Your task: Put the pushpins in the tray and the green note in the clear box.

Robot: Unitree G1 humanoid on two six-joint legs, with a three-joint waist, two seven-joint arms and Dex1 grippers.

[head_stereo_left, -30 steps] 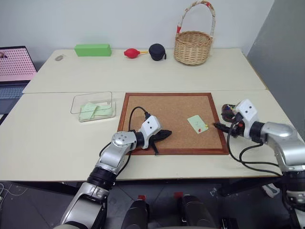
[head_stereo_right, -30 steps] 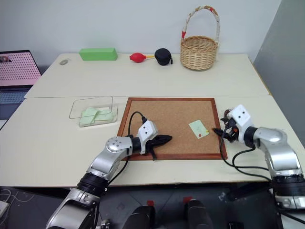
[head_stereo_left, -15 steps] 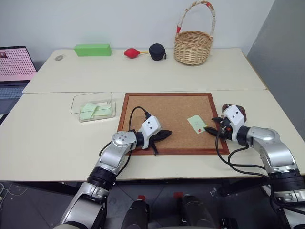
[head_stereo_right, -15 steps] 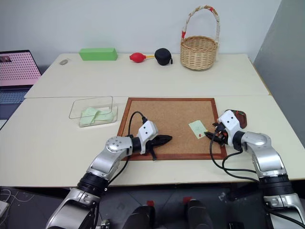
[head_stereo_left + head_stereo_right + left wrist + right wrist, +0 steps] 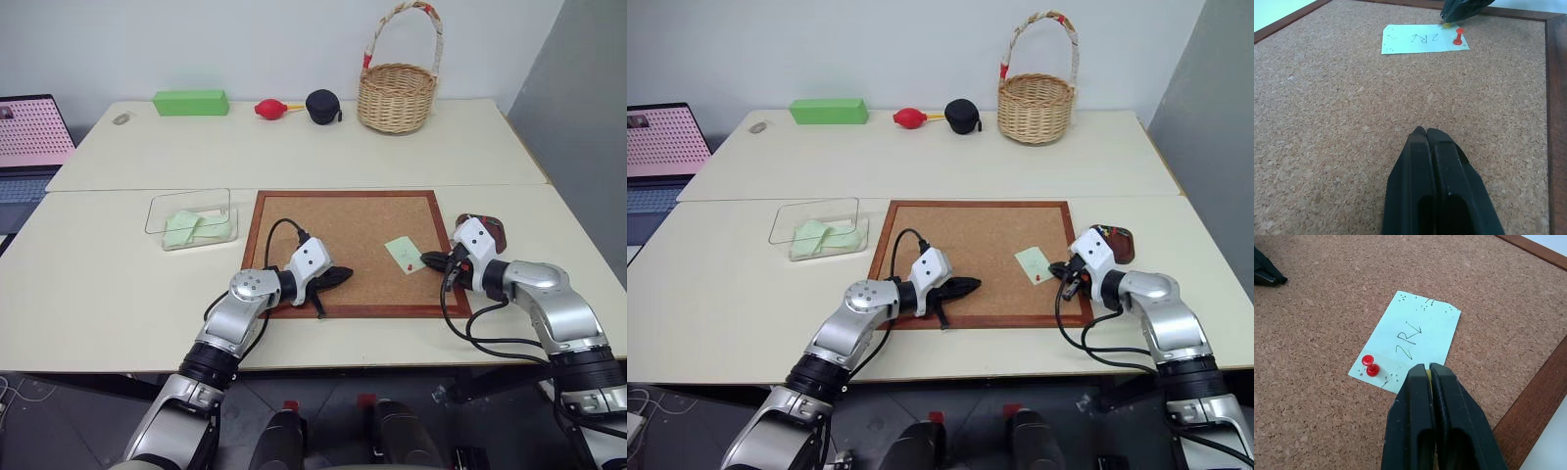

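Right pincer (image 5: 1426, 371) has closed on the yellowish pushpin (image 5: 1447, 25); left pincer (image 5: 1426, 131) pressed together.

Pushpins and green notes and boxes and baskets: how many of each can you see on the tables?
Pushpins: more than 2, a red pushpin, a yellowish pushpin at the right gripper's shut jaws and several more in the tray
Green notes: 3, a green note on the cork board, two more notes in the box
Clear box: 1
Wicker basket: 1
Total: more than 7
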